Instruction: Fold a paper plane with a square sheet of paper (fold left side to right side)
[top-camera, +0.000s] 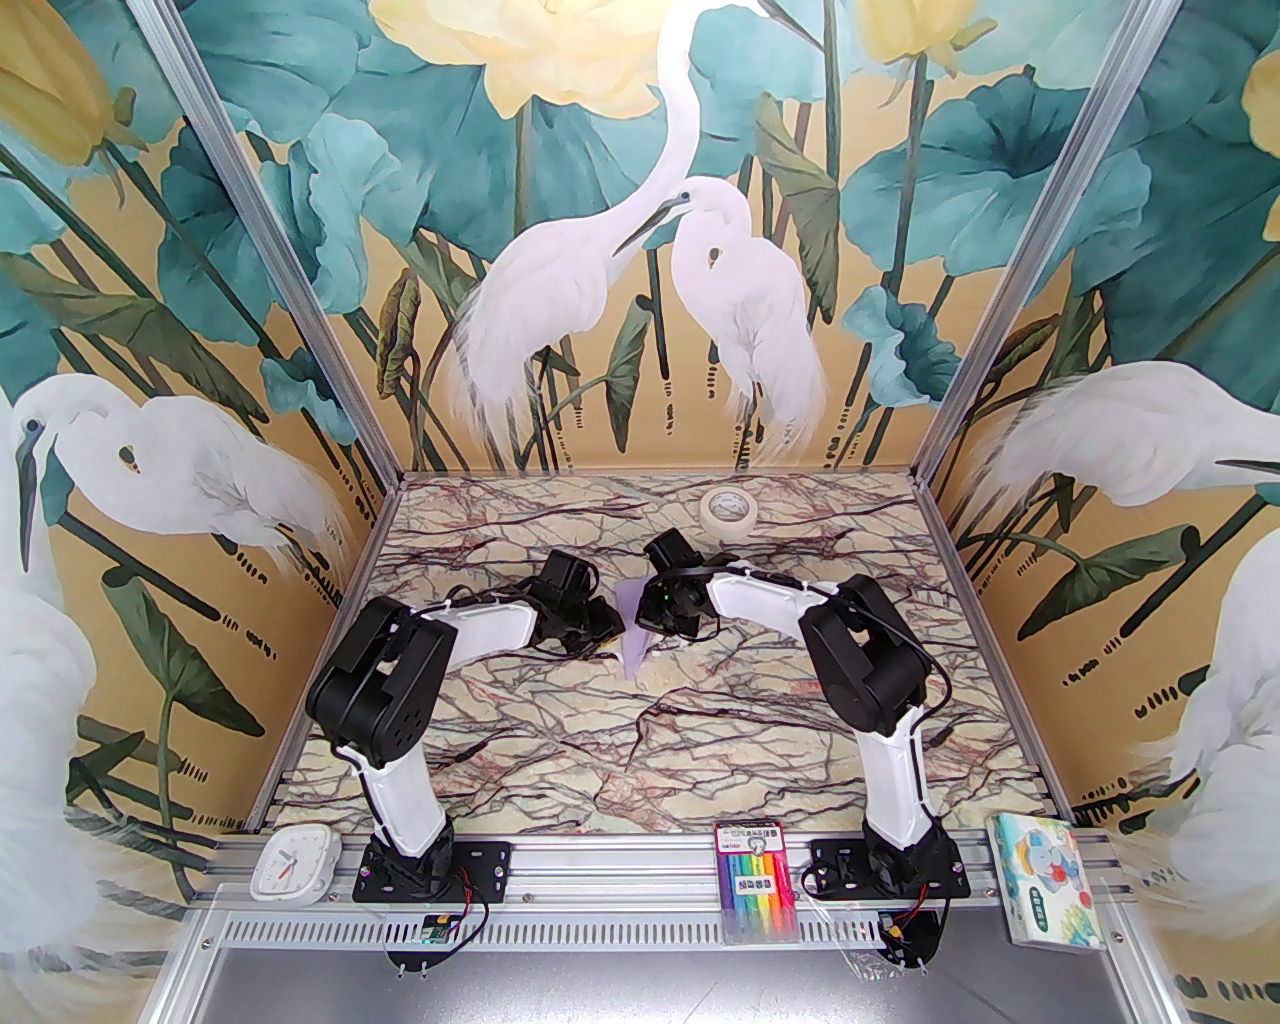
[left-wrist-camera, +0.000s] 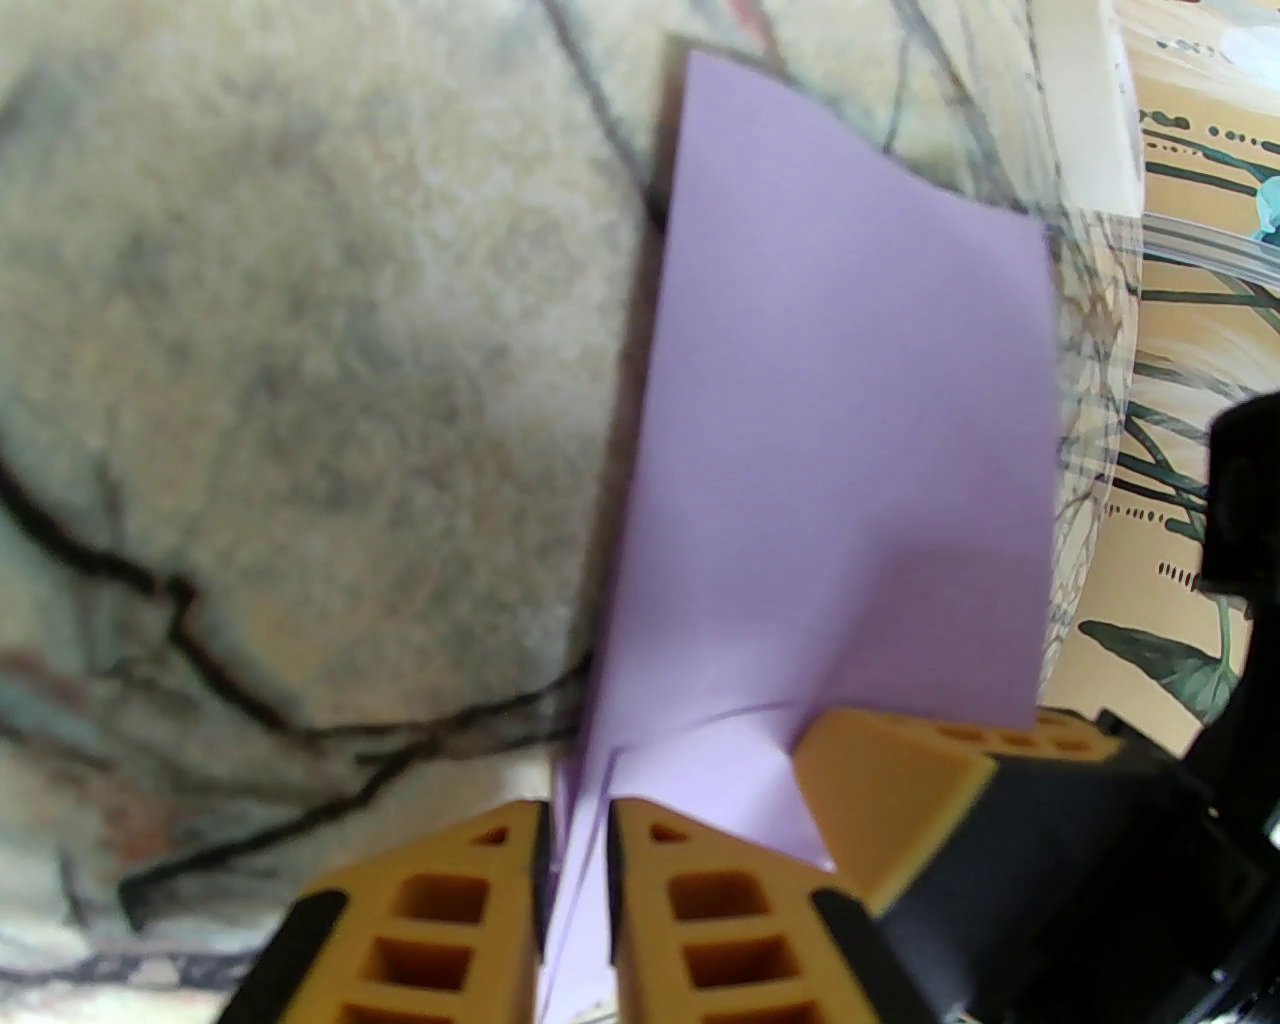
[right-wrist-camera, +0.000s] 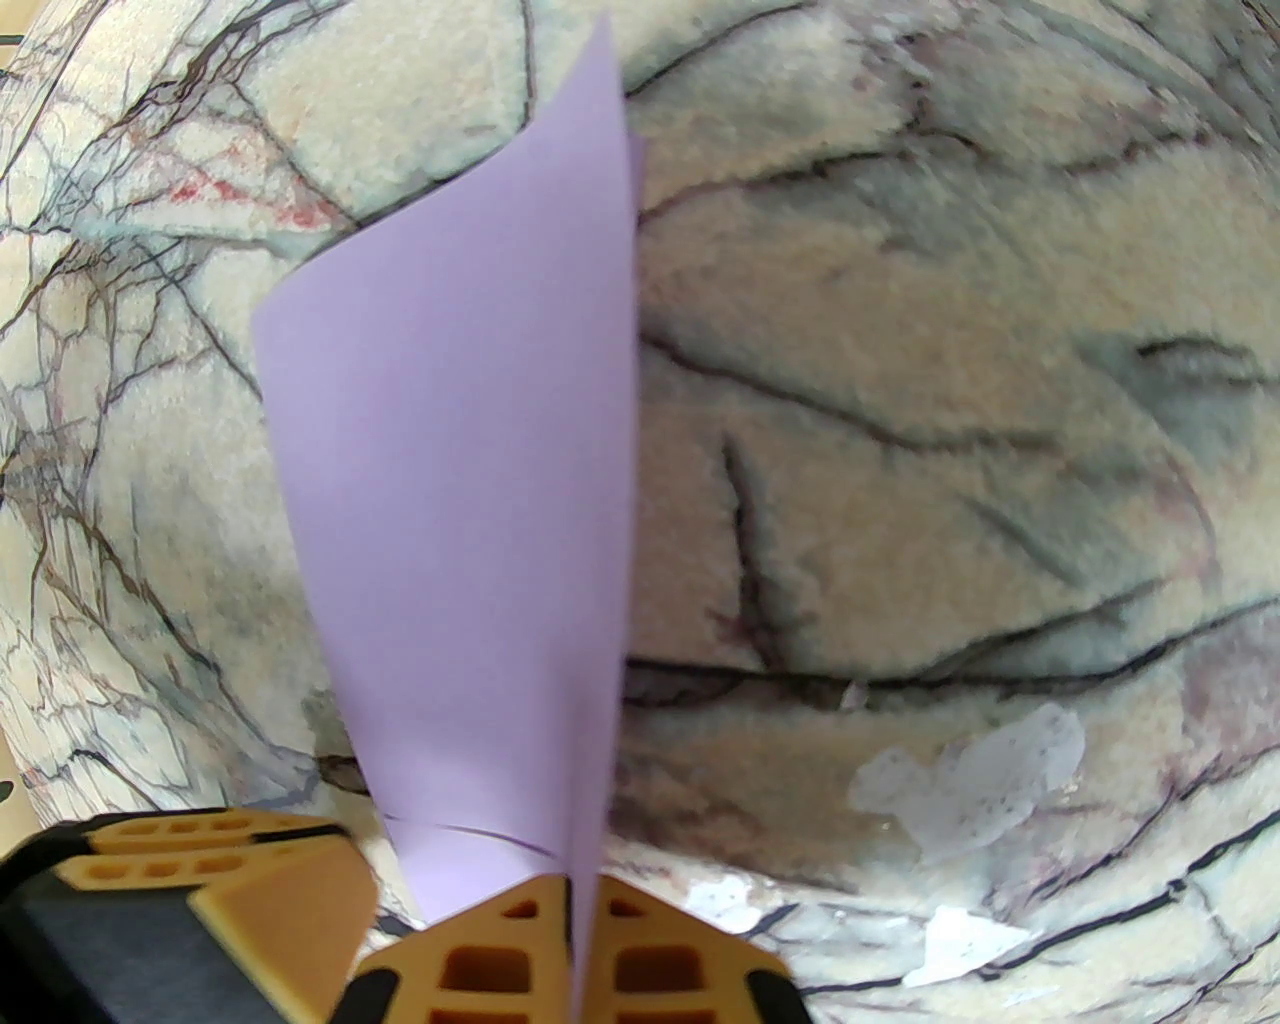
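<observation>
In your top view the marbled table (top-camera: 640, 740) spreads across the lower middle. Just above its centre, your left gripper (left-wrist-camera: 578, 870) and right gripper (right-wrist-camera: 570, 930) are each clamped on the folded lavender paper (top-camera: 636, 650), held between them with its tip pointing down-frame. A tape roll (top-camera: 729, 512) lies further up, at the table's far edge.

Top view: bright, even diffuse light, sharp, only soft shadows on the surface (top-camera: 640, 740). Left wrist: surface blurred, out of focus; paper (left-wrist-camera: 840, 450) fairly sharp, thin dark shadow along its left edge. Right wrist: sharper, strong fisheye bending at edges.
</observation>
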